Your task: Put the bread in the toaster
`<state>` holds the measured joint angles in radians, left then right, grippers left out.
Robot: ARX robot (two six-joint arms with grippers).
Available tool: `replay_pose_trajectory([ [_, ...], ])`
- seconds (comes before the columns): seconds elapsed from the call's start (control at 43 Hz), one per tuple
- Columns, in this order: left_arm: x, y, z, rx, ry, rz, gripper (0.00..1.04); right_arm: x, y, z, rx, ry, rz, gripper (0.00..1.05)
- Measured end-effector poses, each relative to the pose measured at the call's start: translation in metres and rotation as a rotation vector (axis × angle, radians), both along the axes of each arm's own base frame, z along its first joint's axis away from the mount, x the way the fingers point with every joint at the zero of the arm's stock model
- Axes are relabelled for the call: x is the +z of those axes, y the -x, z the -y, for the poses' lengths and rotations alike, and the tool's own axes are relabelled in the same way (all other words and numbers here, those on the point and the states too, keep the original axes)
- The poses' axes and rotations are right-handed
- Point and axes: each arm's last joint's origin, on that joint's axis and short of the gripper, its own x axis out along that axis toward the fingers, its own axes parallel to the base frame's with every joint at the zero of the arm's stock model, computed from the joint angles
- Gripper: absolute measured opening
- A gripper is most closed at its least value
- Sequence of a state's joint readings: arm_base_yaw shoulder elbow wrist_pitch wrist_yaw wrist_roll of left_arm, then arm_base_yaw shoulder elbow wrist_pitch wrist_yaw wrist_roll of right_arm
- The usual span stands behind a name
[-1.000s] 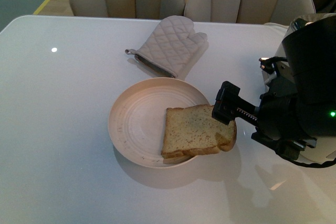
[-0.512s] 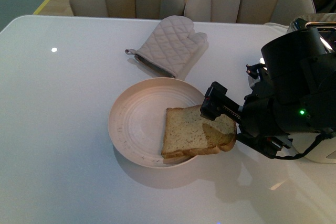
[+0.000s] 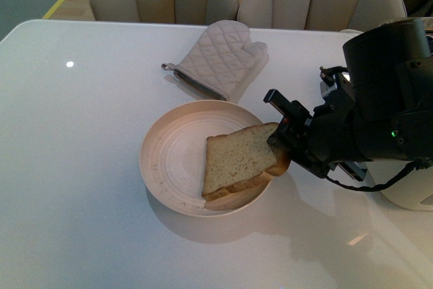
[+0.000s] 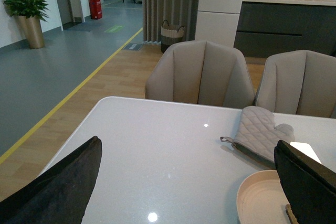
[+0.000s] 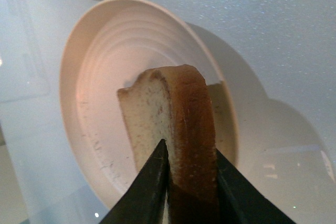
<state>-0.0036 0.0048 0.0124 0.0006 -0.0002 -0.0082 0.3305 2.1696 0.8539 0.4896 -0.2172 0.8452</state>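
While clamped on the bread slice (image 3: 238,160), held it tilted over the cream plate (image 3: 172,157) beneath the right gripper (image 3: 280,143).

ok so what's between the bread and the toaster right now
In the front view, only the right arm: the right gripper grips the bread, and its black wrist fills the stretch to the toaster.

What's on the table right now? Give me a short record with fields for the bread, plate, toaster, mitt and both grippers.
bread: thick light-brown bread slice, tilted, crust end up off the plate
plate: round cream plate, under the bread
toaster: boxy white toaster, mostly hidden, far right in front view
mitt: quilted grey oven mitt, beyond the plate
right gripper: shut on the bread's crust end
left gripper: open, empty
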Motion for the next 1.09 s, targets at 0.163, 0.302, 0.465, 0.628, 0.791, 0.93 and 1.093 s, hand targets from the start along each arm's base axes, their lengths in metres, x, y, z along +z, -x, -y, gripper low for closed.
replay_pose_trajectory([
  [0.163,0.000,0.000,0.000,0.000,0.000,0.000,0.98,0.026,0.002,0.003,-0.007,-0.041,0.064,0.03],
  [0.302,0.000,0.000,0.000,0.000,0.000,0.000,0.98,0.054,0.001,0.008,-0.022,-0.046,0.130,0.03],
  [0.465,0.000,0.000,0.000,0.000,0.000,0.000,0.98,0.120,-0.001,0.025,-0.048,0.070,0.322,0.03],
  [0.628,0.000,0.000,0.000,0.000,0.000,0.000,0.98,0.205,0.000,0.053,-0.072,0.278,0.548,0.03],
  [0.791,0.000,0.000,0.000,0.000,0.000,0.000,0.98,0.257,0.007,0.087,-0.038,0.553,0.654,0.03],
  [0.93,0.000,0.000,0.000,0.000,0.000,0.000,0.98,0.256,0.009,0.112,0.040,0.744,0.612,0.03],
  [1.093,0.000,0.000,0.000,0.000,0.000,0.000,0.98,0.239,0.014,0.129,0.089,0.842,0.551,0.03],
])
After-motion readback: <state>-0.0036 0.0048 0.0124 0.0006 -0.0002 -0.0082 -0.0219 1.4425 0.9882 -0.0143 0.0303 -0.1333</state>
